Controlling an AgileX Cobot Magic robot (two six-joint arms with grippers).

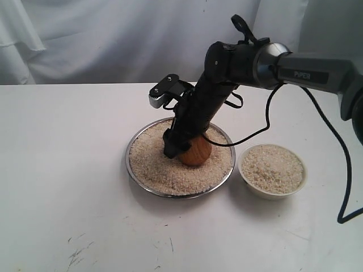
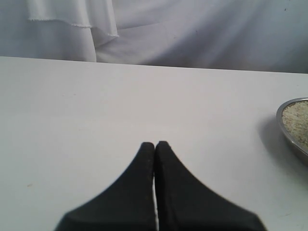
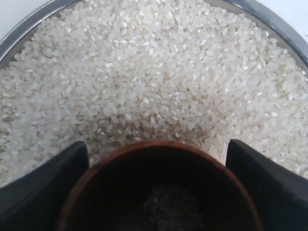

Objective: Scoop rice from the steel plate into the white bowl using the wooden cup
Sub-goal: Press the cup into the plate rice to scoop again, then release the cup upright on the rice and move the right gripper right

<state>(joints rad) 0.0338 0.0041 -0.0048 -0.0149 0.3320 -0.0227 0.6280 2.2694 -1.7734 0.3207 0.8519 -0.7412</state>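
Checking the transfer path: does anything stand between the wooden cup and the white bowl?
Nothing visible on the table: only the steel plate's rim and bare table lie between wooden cup and white bowl. The arm's own cable droops over that gap.

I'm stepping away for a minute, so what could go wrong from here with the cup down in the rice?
The bowl looks nearly full, so another cupful may spill over. Rice lies up to the rim of the plate; pushing the cup through could shove grains out. The right gripper holds the cup's round sides, so it might slip when tilted.
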